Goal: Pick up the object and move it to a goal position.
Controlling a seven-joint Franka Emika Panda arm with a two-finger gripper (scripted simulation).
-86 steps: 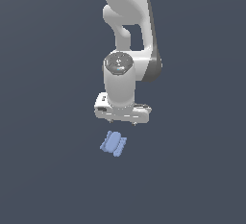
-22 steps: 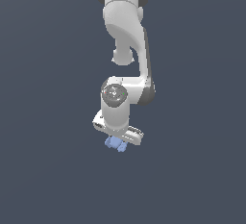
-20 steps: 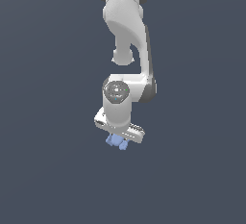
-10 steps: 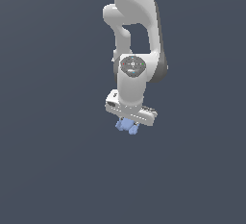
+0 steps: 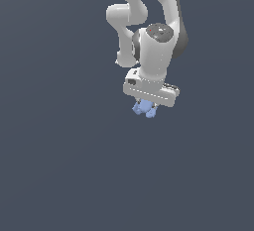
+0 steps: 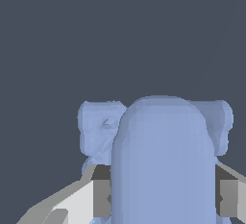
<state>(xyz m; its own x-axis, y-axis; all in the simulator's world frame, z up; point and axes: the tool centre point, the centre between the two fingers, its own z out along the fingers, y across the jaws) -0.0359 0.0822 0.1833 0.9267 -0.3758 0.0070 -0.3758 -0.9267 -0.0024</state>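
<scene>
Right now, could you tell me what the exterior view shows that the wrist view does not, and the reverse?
Only the exterior view shows the white Panda arm, its wrist and the whole gripper, with the light-blue object poking out beneath it.

Only the wrist view shows the object up close: a smooth rounded middle, lumpy lobes on either side, and a finger pressed against each flank.

Both show the object clamped in the gripper against a plain dark grey background.

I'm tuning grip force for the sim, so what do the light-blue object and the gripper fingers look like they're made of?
The object renders as matte, uniformly light-blue material, perhaps plastic or rubber: no highlights, soft rounded bumps. Being a simulator render, its real stiffness can't be judged. The fingers look like hard white plastic or painted metal with flat grey faces at the tips, closed against the object's sides.
</scene>
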